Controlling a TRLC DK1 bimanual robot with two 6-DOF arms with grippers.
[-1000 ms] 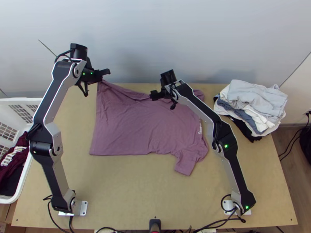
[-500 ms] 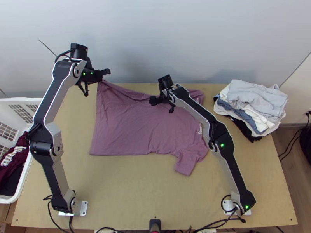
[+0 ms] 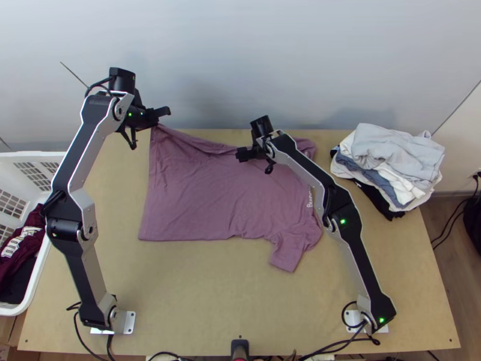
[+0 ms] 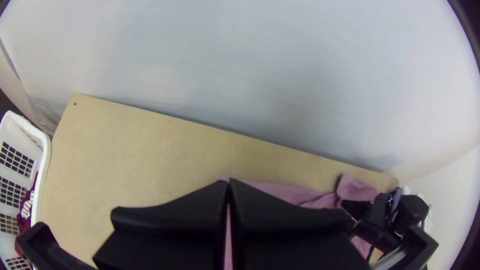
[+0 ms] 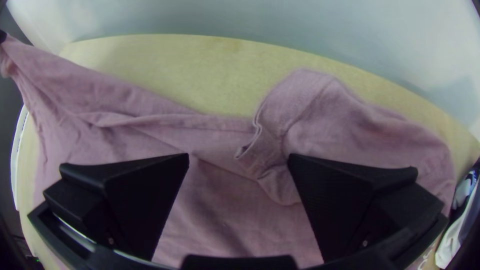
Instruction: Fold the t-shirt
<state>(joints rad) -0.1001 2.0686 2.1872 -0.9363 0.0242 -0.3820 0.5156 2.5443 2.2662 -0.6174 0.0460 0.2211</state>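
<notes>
A mauve t-shirt (image 3: 222,195) lies spread on the table, its far left corner lifted. My left gripper (image 3: 157,119) is shut on that corner; in the left wrist view the left gripper (image 4: 228,186) has its fingers together with the shirt (image 4: 295,194) beneath them. Above the shirt's far edge, right of the middle, is my right gripper (image 3: 252,154). From the right wrist view, the right gripper (image 5: 238,159) stands open over the cloth, and a rumpled sleeve (image 5: 300,107) lies just beyond its fingertips.
A pile of folded clothes (image 3: 391,162) sits at the table's far right corner. On the left stands a white basket (image 3: 37,265) with dark clothes (image 3: 21,253) in it. A wall (image 3: 240,66) rises behind the table (image 3: 198,301).
The right arm has shifted slightly, its gripper ending a little farther right and nearer the table's front edge than a second ago. My left gripper and the shirt have stayed in place.
</notes>
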